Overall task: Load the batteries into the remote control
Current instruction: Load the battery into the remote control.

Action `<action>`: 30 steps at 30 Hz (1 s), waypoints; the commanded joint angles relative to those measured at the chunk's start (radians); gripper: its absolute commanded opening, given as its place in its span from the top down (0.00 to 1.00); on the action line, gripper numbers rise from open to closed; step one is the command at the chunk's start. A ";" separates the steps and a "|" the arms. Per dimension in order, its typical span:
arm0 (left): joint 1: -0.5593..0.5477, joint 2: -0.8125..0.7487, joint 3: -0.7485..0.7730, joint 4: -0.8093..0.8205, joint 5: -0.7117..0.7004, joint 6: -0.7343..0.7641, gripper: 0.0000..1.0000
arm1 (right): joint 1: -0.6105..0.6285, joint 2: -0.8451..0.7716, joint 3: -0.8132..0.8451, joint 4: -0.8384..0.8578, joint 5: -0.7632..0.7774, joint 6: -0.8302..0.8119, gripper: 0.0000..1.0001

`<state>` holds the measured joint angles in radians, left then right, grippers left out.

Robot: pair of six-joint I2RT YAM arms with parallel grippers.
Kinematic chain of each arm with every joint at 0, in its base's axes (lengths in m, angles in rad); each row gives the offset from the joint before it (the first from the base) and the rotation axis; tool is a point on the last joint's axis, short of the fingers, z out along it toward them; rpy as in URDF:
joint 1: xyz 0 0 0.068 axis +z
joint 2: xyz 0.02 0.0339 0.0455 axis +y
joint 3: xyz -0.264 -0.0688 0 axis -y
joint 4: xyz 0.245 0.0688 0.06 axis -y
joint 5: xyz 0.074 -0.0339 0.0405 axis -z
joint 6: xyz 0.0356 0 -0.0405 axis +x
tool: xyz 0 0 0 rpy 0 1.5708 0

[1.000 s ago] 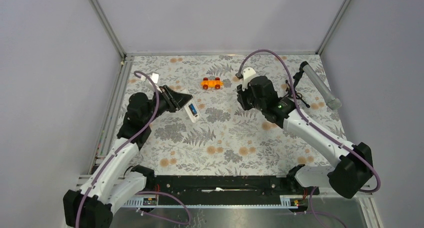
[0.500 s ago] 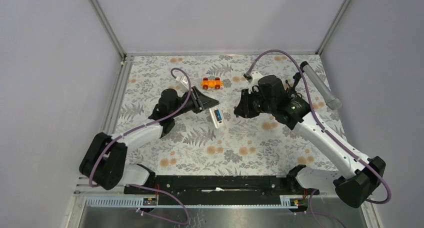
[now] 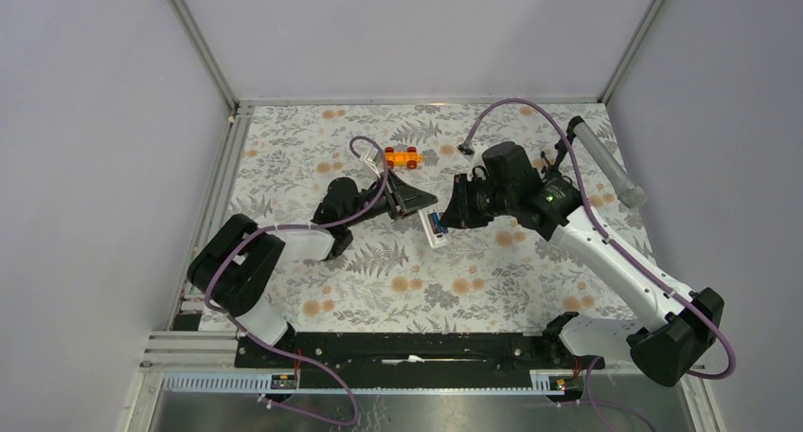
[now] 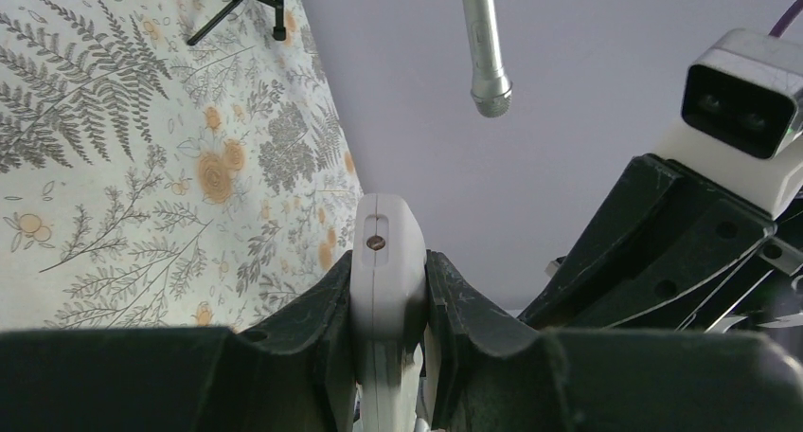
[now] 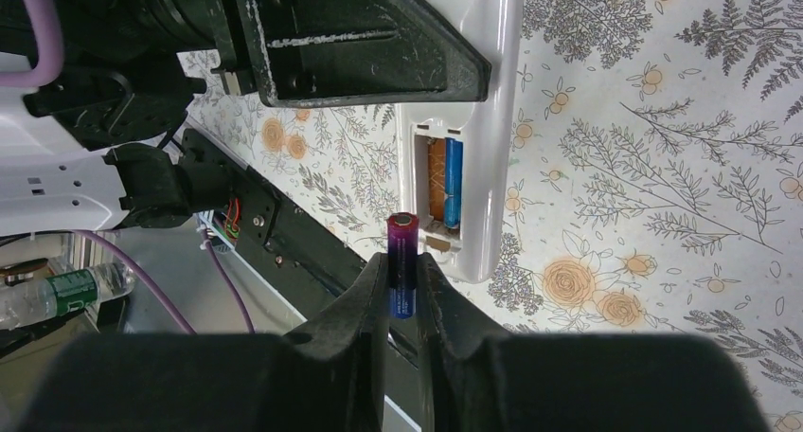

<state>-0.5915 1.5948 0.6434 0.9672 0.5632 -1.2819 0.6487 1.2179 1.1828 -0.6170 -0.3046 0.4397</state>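
My left gripper [image 3: 423,207] is shut on the white remote control [image 3: 435,225] and holds it above the mat at the table's middle; its rounded end shows between the fingers in the left wrist view [image 4: 386,261]. The remote's back faces my right gripper. In the right wrist view the remote [image 5: 494,119] has its battery bay open, with one blue battery [image 5: 455,182] lying in it and an empty slot beside that. My right gripper [image 5: 404,279] is shut on the second battery [image 5: 401,261], blue-purple with a reddish tip, just short of the bay. The right gripper [image 3: 453,212] sits close to the remote's right.
An orange toy car [image 3: 401,157] lies on the mat behind the grippers. A grey tube on a black tripod [image 3: 606,164] stands at the far right; it also shows in the left wrist view [image 4: 484,39]. Metal rails edge the floral mat.
My left gripper has carried the remote rightward to the table's middle. My right gripper has moved toward the front and now meets it there.
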 commanded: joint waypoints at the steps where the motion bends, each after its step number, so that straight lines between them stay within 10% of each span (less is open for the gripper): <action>1: -0.015 0.034 0.008 0.224 0.008 -0.088 1.00 | 0.011 0.010 0.038 -0.008 0.011 0.011 1.00; 30: -0.051 0.055 0.030 0.206 -0.013 -0.073 1.00 | 0.048 0.108 0.060 -0.051 0.068 -0.006 0.88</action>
<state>-0.6361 1.6535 0.6437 1.0859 0.5537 -1.3441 0.6846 1.3125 1.2079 -0.6708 -0.2523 0.4389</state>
